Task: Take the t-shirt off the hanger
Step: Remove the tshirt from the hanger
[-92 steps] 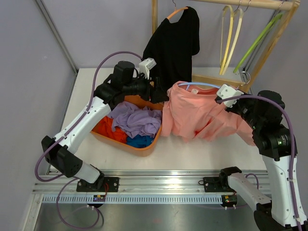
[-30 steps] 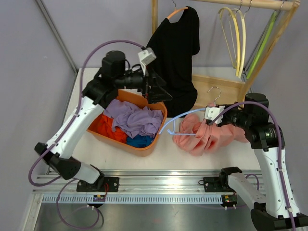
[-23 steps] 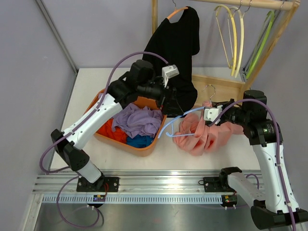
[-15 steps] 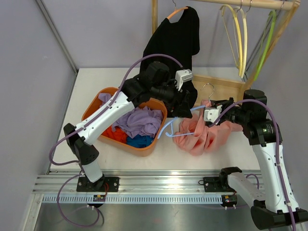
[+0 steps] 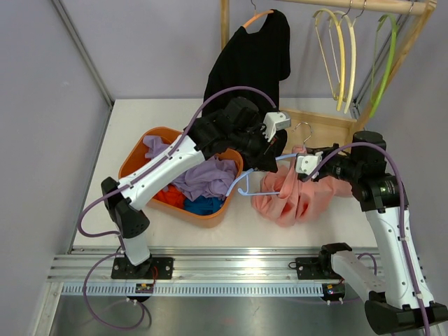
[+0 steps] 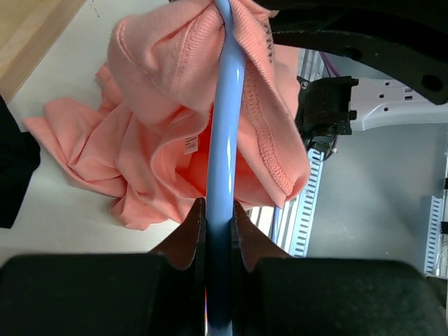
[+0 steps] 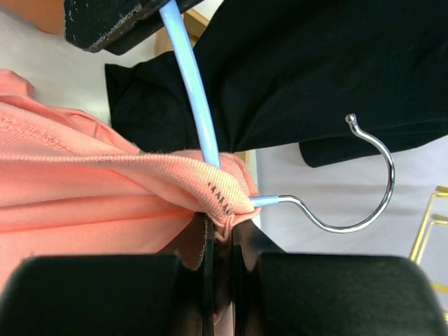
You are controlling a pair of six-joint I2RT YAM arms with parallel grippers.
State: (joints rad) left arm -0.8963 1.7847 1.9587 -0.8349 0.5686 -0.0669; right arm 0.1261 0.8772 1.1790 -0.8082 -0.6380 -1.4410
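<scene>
The salmon t-shirt (image 5: 290,199) lies bunched on the table, its collar still looped over a light blue hanger (image 5: 245,183) with a metal hook (image 5: 304,129). My left gripper (image 5: 269,161) is shut on one blue arm of the hanger (image 6: 225,140), which runs straight up between the jaws (image 6: 219,210) into the t-shirt's collar (image 6: 161,91). My right gripper (image 5: 302,166) is shut on the t-shirt's collar (image 7: 105,189) right beside the hook (image 7: 364,203); pinched fabric fills the gap (image 7: 222,227). The blue hanger arm (image 7: 190,84) rises from the collar toward the left gripper.
An orange basket (image 5: 136,150) of purple, blue and red clothes sits left of the hanger. A black t-shirt (image 5: 252,63) hangs from the wooden rack (image 5: 318,122) behind both grippers. Yellow and green hangers (image 5: 343,49) dangle at the back right.
My left arm swung right from above the basket to the blue hanger and its jaws closed on the hanger's arm. The right gripper kept its hold on the collar, moving left and down.
</scene>
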